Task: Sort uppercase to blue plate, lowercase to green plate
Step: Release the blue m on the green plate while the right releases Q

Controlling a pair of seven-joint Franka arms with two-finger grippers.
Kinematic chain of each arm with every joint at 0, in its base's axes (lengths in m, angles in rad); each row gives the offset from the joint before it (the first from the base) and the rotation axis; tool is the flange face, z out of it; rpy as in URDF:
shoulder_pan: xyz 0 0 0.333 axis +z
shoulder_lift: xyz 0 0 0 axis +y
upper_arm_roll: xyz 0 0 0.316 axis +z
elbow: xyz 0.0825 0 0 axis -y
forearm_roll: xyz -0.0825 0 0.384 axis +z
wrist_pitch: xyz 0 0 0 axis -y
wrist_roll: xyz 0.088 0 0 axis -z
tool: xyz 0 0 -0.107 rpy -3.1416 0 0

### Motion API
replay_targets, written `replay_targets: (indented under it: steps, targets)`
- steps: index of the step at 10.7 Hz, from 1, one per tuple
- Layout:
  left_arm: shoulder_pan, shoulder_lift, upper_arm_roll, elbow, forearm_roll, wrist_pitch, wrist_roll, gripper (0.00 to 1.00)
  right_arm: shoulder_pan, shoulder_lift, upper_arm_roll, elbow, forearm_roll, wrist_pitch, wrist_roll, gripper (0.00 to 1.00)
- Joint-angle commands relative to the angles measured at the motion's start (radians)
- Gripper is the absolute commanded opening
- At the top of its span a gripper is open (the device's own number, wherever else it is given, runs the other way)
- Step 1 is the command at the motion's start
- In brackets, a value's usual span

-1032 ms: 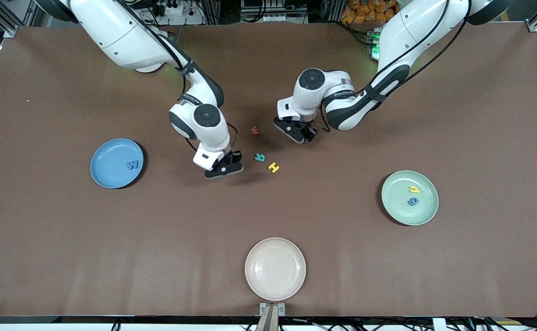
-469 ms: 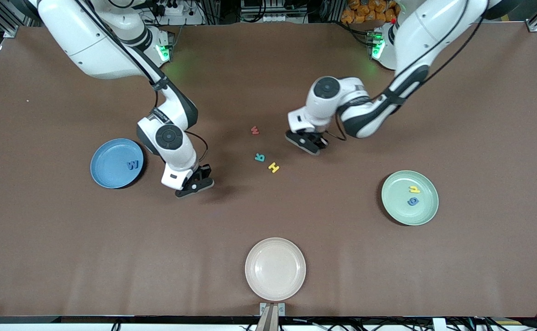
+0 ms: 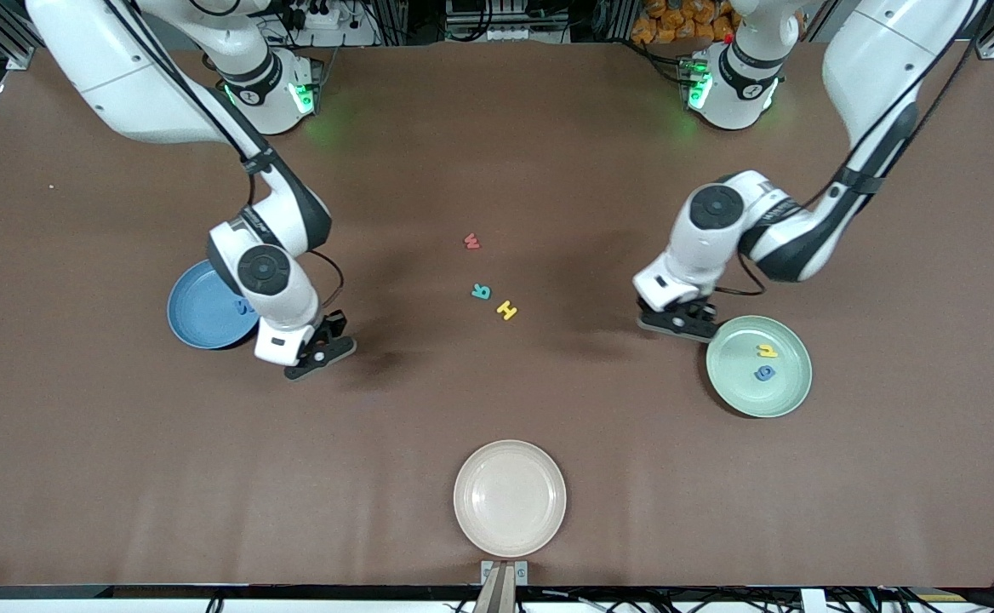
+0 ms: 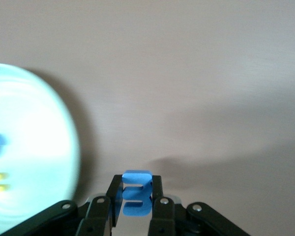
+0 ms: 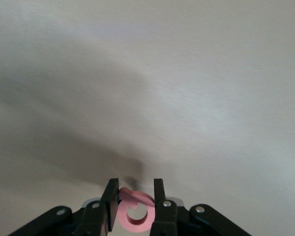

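Blue foam shows between the fingers of the left gripper (image 3: 674, 322): in the left wrist view the gripper (image 4: 136, 206) pinches a small blue letter (image 4: 136, 192) on edge, its shape hard to read. This gripper hangs over bare table just beside the rim of the green plate (image 3: 782, 400), on the side toward the table's middle; the plate (image 4: 34, 147) fills one side of the wrist view. On that plate lie the yellow h (image 3: 768, 350) and the blue g (image 3: 765, 372), close together and near the plate's centre, both well clear of the gripper. The right gripper (image 3: 318, 353) pinches the red Q (image 5: 134, 211), seen in the right wrist view as a pink-red ring clamped between the two fingers of the gripper (image 5: 133, 206). It hangs over bare table just beside the blue plate (image 3: 195, 317), on the side toward the table's middle, while the arm's wrist covers part of the plate and most of the blue W (image 3: 244, 306) lying there. Between the two grippers, well apart from both, three letters lie on the table: the red w (image 3: 471, 242), then the teal R (image 3: 481, 292) nearer the camera, and the yellow H (image 3: 507, 310) just beside the R. A cream plate (image 3: 510, 498) sits at the table's edge closest to the camera, well apart from both grippers and from the letters.
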Motion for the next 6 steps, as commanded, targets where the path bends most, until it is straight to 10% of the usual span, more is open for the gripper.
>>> replay_targets:
  steps: [1, 5, 6]
  targets:
    - [-0.013, -0.023, 0.127, 0.03, 0.01, -0.033, 0.134, 0.0, -0.065, -0.079, 0.017, -0.066, -0.014, -0.02, -0.097, 0.33]
    - [-0.023, -0.013, 0.221, 0.061, 0.009, -0.031, 0.238, 0.0, -0.204, -0.16, 0.012, -0.167, 0.004, -0.039, -0.346, 0.33]
    - [-0.026, -0.004, 0.223, 0.069, 0.009, -0.031, 0.238, 0.23, -0.209, -0.186, -0.014, -0.184, 0.095, -0.042, -0.453, 0.33]
